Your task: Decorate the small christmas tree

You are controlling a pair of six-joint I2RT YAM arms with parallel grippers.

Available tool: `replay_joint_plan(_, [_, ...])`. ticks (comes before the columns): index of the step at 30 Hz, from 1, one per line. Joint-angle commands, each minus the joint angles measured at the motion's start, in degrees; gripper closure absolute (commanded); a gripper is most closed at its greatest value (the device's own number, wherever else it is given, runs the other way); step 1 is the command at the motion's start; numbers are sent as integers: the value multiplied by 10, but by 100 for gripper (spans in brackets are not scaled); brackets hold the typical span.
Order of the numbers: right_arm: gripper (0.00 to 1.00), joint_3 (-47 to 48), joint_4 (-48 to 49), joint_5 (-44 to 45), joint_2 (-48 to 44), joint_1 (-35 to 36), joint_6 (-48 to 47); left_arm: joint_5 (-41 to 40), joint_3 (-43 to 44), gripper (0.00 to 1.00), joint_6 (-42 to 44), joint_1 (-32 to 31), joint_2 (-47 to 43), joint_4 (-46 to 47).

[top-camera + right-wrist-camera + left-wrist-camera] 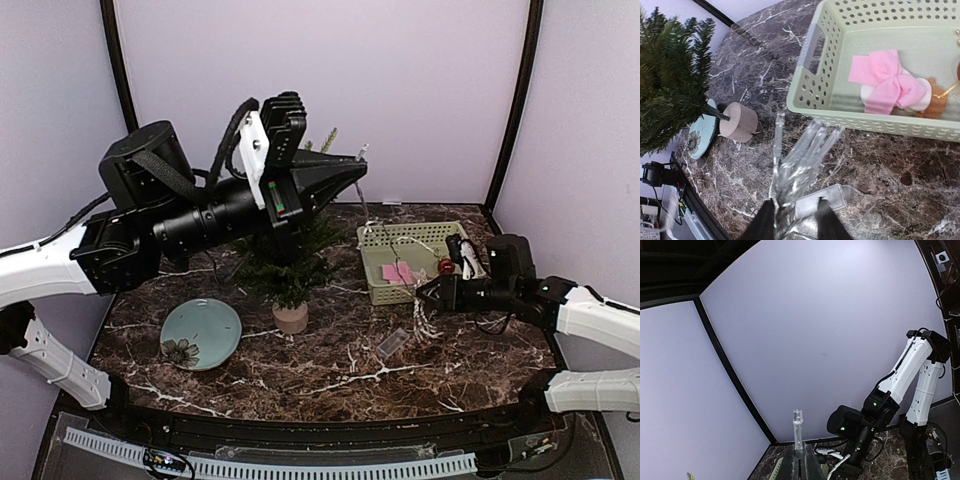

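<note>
1. The coloured sticker [281, 200] on the left gripper [358, 168] is too small to read.
2. One small christmas tree [290, 255] stands upright in its pot on the marble table [330, 385].
3. One teal plate [200, 333] lies near the tree's left. One green basket [372, 262] sits to the tree's right and holds one pink bow [887, 82] and one red ball [445, 266].
4. The left gripper is above the tree, its fingers together on one clear light tip [798, 432].
5. The right gripper [795, 222] is right of the tree, its fingers slightly apart astride one bundle of clear strands [802, 150], with one clear box [822, 199] beneath.
</note>
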Motion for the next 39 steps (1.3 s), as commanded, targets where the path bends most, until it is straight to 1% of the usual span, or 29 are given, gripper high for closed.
replay_joint_plan(1, [43,13,73,-39,-29,-3,-25,-5,34,100,-2,-2,-9,0])
replay_joint_plan(2, [35,19,78,-44,-37,-3,-30,-5,40,100,-4,-2,-1,-8])
replay_joint_plan(3, [30,25,82,-51,-45,-3,-36,-8,53,100,-6,-2,4,-11])
replay_joint_plan(5, [22,35,93,-68,-62,-2,-47,-10,72,100,-9,-2,17,-18])
replay_joint_plan(6, [20,37,96,-79,-70,-2,-54,-11,79,100,-10,-2,25,-23])
replay_joint_plan(11, [17,20,172,-139,-108,7,-79,-2,122,100,-15,-2,42,-31])
replay_joint_plan(16, [18,-4,253,-177,-123,47,-99,-3,158,100,-23,-2,51,-35])
replay_joint_plan(22, [19,-8,254,-192,-100,108,-158,-11,190,100,-20,-2,62,-35])
replay_joint_plan(25, [18,-25,276,-194,-106,125,-162,-10,203,100,-17,-2,70,-35])
replay_joint_plan(26, [16,-31,286,-193,-109,131,-163,-13,209,100,-14,-2,71,-35])
replay_joint_plan(27, [7,-39,290,-188,-110,137,-168,-14,216,100,-12,-2,73,-35])
replay_joint_plan(28, [3,-41,291,-182,-108,143,-175,-16,218,100,-9,-2,74,-35])
replay_joint_plan(29, [2,-43,290,-176,-103,146,-182,-17,222,100,-7,-2,77,-35])
replay_joint_plan(31, [3,-45,297,-161,-88,152,-185,-18,232,100,-3,-2,80,-37])
replay_joint_plan(36, [10,-43,293,-107,-21,189,-212,-18,251,100,3,-2,87,-40])
replay_joint_plan(38, [15,-41,289,-96,9,207,-218,-17,259,100,5,-2,88,-42])
replay_joint_plan(39, [19,-45,299,-94,20,213,-215,-17,264,100,6,-2,88,-41])
